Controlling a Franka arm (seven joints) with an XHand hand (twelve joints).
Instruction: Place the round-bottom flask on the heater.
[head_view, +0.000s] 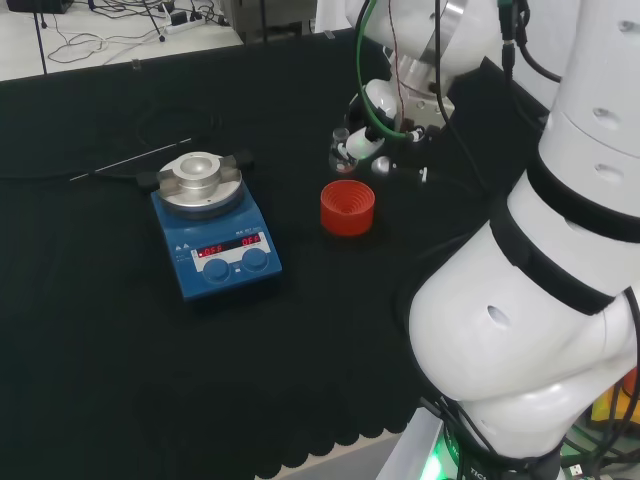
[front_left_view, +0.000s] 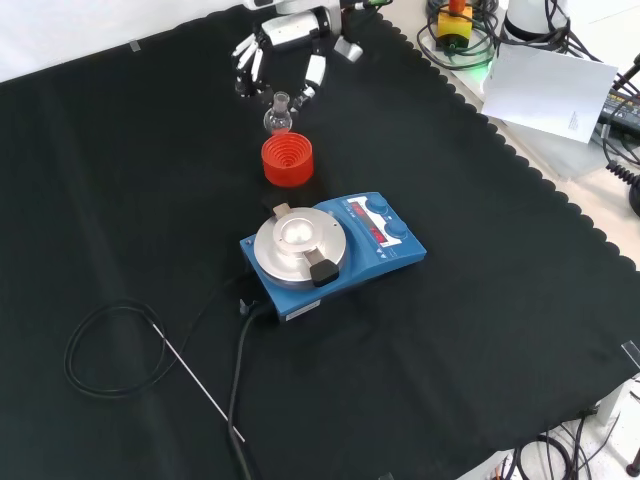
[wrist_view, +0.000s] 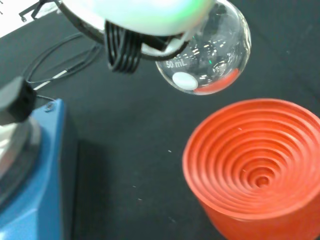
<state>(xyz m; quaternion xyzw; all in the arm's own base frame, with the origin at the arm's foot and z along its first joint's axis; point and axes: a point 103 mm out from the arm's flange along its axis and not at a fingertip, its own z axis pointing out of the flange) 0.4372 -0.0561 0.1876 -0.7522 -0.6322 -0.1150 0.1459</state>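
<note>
A black and white robotic hand (front_left_view: 285, 45) is holding a small clear round-bottom flask (front_left_view: 279, 118) in the air above a bench draped in black cloth (front_left_view: 480, 330), its fingers (front_left_view: 312, 72) curling down around the flask's neck. In the front view, the flask is hanging just above and slightly behind a red ribbed ring stand (front_left_view: 287, 160), its bulb clear of the stand's rim. The wrist view is showing the flask's glass bulb (wrist_view: 210, 60) close up, apart from the red stand (wrist_view: 257, 167), whose stepped rings are lying bare, with the stand's red colour reflecting in the glass.

In the head view, the hand (head_view: 375, 120) is working at the far side of the bench, to the left of the arm's large white links (head_view: 540, 300), with the flask (head_view: 342, 152) sitting between its fingers and the red stand (head_view: 347, 207) standing just in front of it on the cloth.

The heater (front_left_view: 335, 250), a blue unit with a round silver top plate (front_left_view: 297, 237) and two blue knobs, is sitting nearer the camera in the front view, just beside the red stand but not touching it. In the head view, the heater (head_view: 217, 240) is standing to the left of the stand, its plate bare. A black cable (front_left_view: 130, 345) is coiling on the cloth beside the heater, and a thin metal rod (front_left_view: 195, 380) is lying near it.
</note>
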